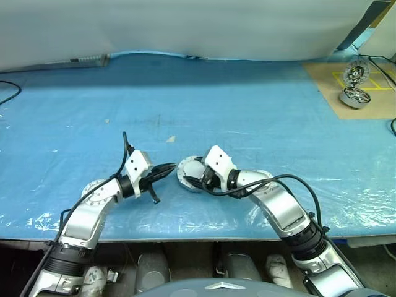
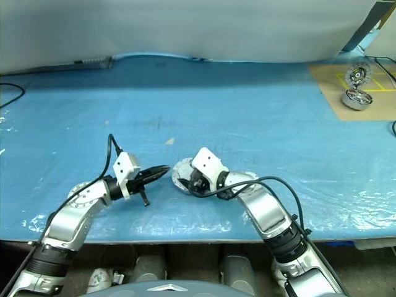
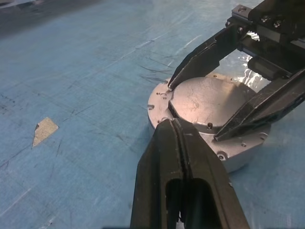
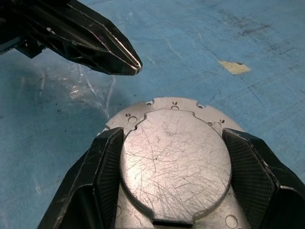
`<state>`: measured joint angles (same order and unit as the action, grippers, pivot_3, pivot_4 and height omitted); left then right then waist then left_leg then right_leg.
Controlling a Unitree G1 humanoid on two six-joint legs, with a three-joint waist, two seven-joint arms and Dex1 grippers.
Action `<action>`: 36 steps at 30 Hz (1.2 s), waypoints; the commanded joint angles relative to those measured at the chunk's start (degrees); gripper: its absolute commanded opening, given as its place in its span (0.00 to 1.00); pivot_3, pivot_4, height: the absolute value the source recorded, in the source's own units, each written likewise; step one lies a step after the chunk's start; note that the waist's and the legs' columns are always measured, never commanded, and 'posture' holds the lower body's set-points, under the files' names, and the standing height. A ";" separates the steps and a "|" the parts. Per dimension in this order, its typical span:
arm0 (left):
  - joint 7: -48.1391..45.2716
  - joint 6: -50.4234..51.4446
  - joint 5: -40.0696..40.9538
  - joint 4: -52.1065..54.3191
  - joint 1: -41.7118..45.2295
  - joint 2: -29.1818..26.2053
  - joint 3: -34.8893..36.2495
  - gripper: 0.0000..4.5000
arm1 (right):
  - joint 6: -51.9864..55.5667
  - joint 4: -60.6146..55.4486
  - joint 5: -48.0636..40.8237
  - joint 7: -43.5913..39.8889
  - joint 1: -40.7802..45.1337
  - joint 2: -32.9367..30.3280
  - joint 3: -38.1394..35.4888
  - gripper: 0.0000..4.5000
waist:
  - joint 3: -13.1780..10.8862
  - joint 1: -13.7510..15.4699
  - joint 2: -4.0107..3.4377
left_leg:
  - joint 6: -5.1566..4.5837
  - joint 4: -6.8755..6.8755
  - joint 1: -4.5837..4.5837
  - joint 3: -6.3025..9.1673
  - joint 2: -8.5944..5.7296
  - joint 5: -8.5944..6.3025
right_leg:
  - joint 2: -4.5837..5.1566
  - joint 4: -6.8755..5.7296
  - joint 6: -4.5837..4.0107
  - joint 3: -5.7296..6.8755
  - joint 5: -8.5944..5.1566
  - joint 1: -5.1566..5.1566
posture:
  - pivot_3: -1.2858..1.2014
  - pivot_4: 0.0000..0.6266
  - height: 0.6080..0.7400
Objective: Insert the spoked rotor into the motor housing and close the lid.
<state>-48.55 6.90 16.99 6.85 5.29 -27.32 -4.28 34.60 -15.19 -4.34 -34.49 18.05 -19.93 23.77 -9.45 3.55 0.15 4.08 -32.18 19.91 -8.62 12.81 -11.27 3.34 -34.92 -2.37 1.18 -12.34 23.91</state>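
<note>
The motor housing (image 1: 184, 168) stands on the blue table cover near the front edge. Its lid (image 4: 176, 162) lies flat on top, scratched plain grey side up. My right gripper (image 4: 174, 136) reaches over it from the right, and its fingers (image 3: 200, 55) press against opposite sides of the lid's raised round plate. My left gripper (image 3: 174, 125) is shut and empty, its tip hovering just beside the housing's flange (image 3: 158, 102) on the left. The spoked rotor is in view at the back right.
A brown board (image 1: 377, 106) at the back right carries a second silver motor unit (image 1: 355, 97) with an upright disc (image 1: 357, 72). A tape scrap (image 1: 171, 139) lies behind the housing. A power strip (image 1: 90, 60) sits at the back left.
</note>
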 commanded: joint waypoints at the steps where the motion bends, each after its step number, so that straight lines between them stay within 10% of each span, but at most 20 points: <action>1: -0.02 0.10 0.85 2.18 0.22 -0.53 1.15 0.00 | 1.88 3.29 1.82 1.49 -0.38 0.29 0.67 0.66 | 0.00 -0.03 0.00 | 0.00 0.00 0.00 0.00 0.00 0.00 | 0.00 0.00 0.01 0.00 -0.01 0.00 | 0.52 0.24 1.00; 19: 4.27 31.78 16.54 8.39 9.87 -4.56 8.61 0.00 | 1.19 4.68 1.85 0.77 -0.11 -0.46 1.42 0.66 | 0.02 -0.96 -0.04 | 0.01 -0.02 0.04 0.01 -0.06 0.00 | 0.02 0.03 -0.13 0.00 0.08 0.01 | 0.52 0.24 1.00; 36: -14.13 7.25 2.52 -14.02 15.68 -8.07 -1.15 0.00 | 0.70 5.43 2.08 1.11 -0.06 -0.37 1.44 0.66 | 0.02 -0.93 -0.04 | 0.01 0.04 -0.03 0.02 -0.03 0.00 | 0.01 0.04 -0.01 0.00 0.01 -0.05 | 0.52 0.24 1.00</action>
<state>-61.55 17.10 20.09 -6.03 19.94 -35.72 -5.63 33.61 -13.43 -4.38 -34.13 19.24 -19.39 24.62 -9.43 2.62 0.11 4.09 -32.14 19.89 -8.60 12.78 -11.26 3.35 -34.88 -2.38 1.18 -12.33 23.86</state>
